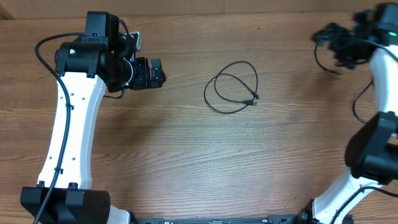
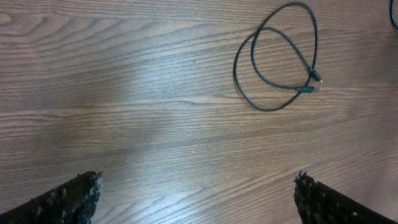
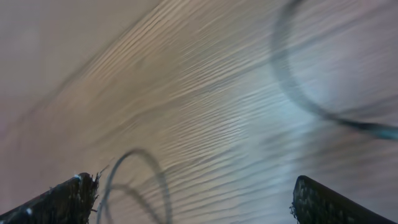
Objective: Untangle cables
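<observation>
Left gripper (image 2: 196,186) is wide open and empty, with the looped cable (image 2: 236,70) lying ahead of it, off to the right. Right gripper (image 3: 193,186) is spread wide too. Blurry cords (image 3: 157,177) show near its fingers in the picture, and I can't tell if they touch.

Item, counter (image 2: 124,93): brown wood-grain surface filling the view, with a pale sheen of light across its left-centre. Item, cable (image 2: 236,73): one thin black cord, upper right, lying flat on the counter in a loose double loop that crosses itself near the top left of the coil. Its two small plugs (image 2: 306,90) lie close together at the loop's right side, one just above the other. Item, left pincer (image 2: 199,185): only the dark, rough-textured fingertips (image 2: 78,198) show, one at each lower corner, spread wide with bare counter between them, well apart from the cable. Item, dark strand (image 2: 394,15): cut off at the upper right edge, not identifiable.
</observation>
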